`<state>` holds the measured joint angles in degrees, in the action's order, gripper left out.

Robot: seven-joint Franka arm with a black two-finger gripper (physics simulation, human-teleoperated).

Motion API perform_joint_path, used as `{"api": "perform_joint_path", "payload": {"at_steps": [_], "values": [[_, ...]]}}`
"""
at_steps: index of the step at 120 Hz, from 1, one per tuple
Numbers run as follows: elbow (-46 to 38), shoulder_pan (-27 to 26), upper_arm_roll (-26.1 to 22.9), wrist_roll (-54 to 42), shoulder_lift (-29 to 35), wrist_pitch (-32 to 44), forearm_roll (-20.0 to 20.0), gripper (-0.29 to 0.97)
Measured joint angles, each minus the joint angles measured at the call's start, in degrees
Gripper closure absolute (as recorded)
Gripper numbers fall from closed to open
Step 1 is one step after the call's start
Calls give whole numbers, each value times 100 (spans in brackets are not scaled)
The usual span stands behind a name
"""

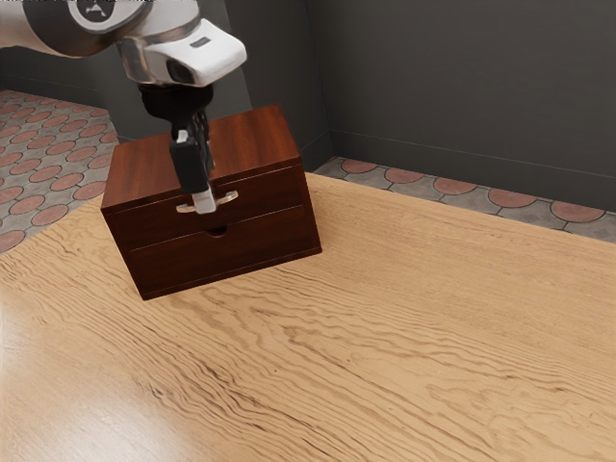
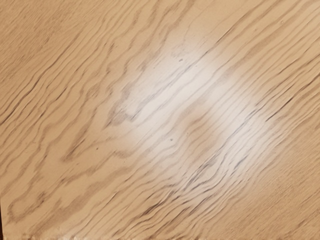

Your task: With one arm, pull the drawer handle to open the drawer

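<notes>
One gripper, tip at middle of drawer handle

Premises: an indoor room of domestic character, rendered in simulation. Evidence: plain dark grey walls meet at a corner, with a matching skirting board along their base. The floor is laid in rounded terracotta tiles with grey grout. A broad, glossy, oak-grained surface carries a small dark wooden drawer chest, an item of household furniture.
</notes>
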<state>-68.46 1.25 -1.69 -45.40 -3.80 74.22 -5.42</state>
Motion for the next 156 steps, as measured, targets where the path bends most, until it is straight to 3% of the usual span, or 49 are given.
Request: {"api": "perform_joint_path", "payload": {"at_steps": [25,35,46,67,85,118,156], "values": [[-327,229,15,101,238,1,149,0],[-889,248,37,160,577,108,44,0],[-1699,202,78,150,989,494,-120,0],[-2451,195,210,17,1092,1452,-331,0],[-2525,208,265,-99,975,1993,-792,0],[-2559,308,651,-437,717,2736,-1108,9],[-2631,418,903,-1141,344,3762,-884,30]]}}
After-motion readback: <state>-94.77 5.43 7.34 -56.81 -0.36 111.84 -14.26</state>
